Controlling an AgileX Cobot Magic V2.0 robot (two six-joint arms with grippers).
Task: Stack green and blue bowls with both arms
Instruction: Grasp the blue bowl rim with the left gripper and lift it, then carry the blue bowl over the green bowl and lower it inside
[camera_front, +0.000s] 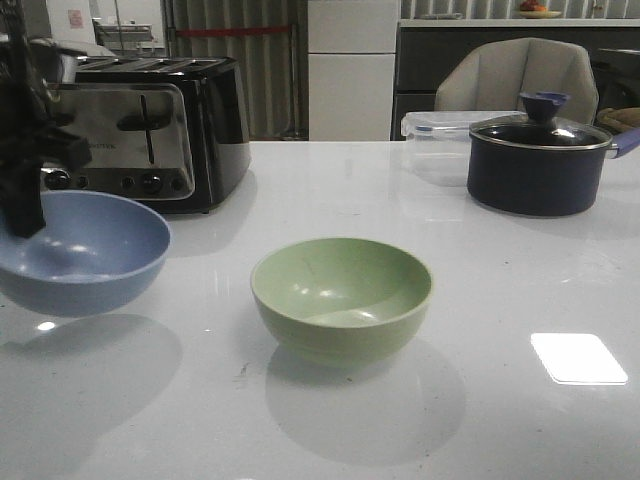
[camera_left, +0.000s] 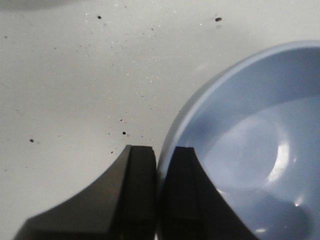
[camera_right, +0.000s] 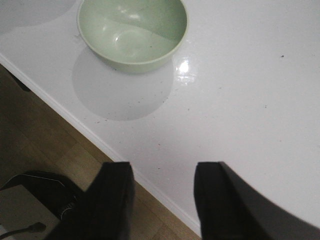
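The left gripper pinches the blue bowl's rim, raised near the worktop's left edge. The right gripper is partly open over the front edge, near the green bowl.

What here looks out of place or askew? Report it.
Nothing is spilled or damaged. The one oddity is the blue bowl: the left gripper has its fingers pinched on the rim, and the bowl hangs clear of the table, its shadow lying apart below it. The green bowl sits upright and empty.

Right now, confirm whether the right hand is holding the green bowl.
No. The right hand is open and empty at the table edge, while the green bowl sits apart on the table.
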